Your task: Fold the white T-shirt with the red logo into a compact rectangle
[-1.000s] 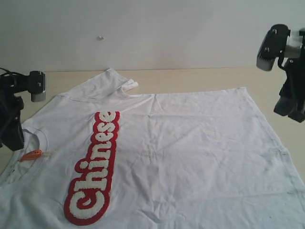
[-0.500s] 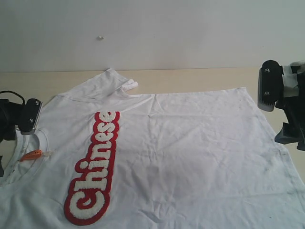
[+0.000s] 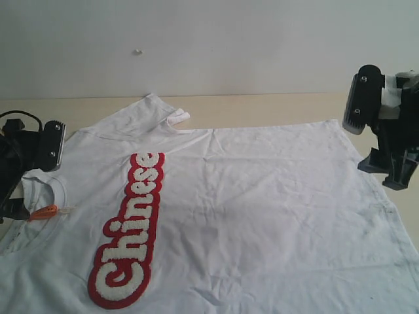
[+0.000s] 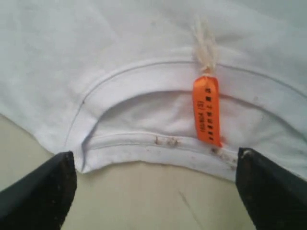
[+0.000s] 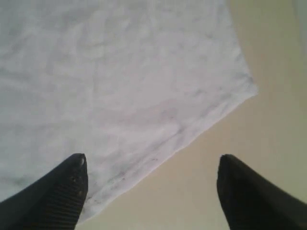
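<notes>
The white T-shirt point(image 3: 262, 196) lies spread flat on the table, chest up, with the neck at the left and the hem at the right. The red logo point(image 3: 127, 229) runs down its left half. My left gripper point(image 3: 12, 196) hovers at the collar point(image 4: 144, 143), open, and its fingertips point(image 4: 57, 177) straddle the collar's edge beside the orange neck tag point(image 4: 207, 111). My right gripper point(image 3: 391, 171) hangs open over the hem point(image 5: 158, 160) close to the shirt's far right corner point(image 5: 249, 91). One of its fingers is over cloth and the other over bare table. Neither gripper holds anything.
The beige table point(image 3: 275, 108) shows bare behind the shirt and under both grippers. A folded-over sleeve point(image 3: 167, 114) sticks up at the shirt's far edge. A white wall point(image 3: 229, 46) stands behind the table. The shirt runs off the picture's near edge.
Both arms have come down from higher up to the shirt's edges: the left to the collar, the right to the hem, where it has shifted a little inward.
</notes>
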